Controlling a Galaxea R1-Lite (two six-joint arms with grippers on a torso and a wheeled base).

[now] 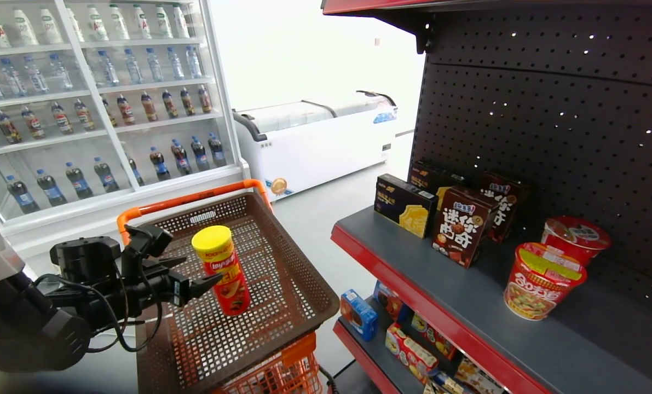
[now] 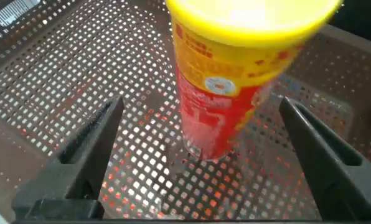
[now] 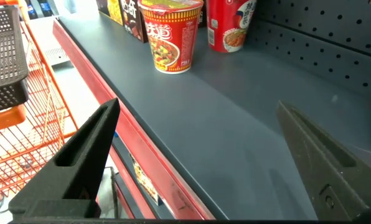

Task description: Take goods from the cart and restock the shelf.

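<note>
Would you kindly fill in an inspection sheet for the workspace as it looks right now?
Surface: grey shelf with a red edge, bare towards the front.
Job's things: can of crisps standing in the brown cart basket; snack boxes and two noodle cups already on the shelf.
Clutter: nothing seen.
Grippers: left gripper at the can, jaws open and not touching it; right gripper over the shelf, jaws open, empty.
Cables: black cable looping along the left arm.
Surroundings: drinks fridge, chest freezer, packets on the lower shelf.
</note>
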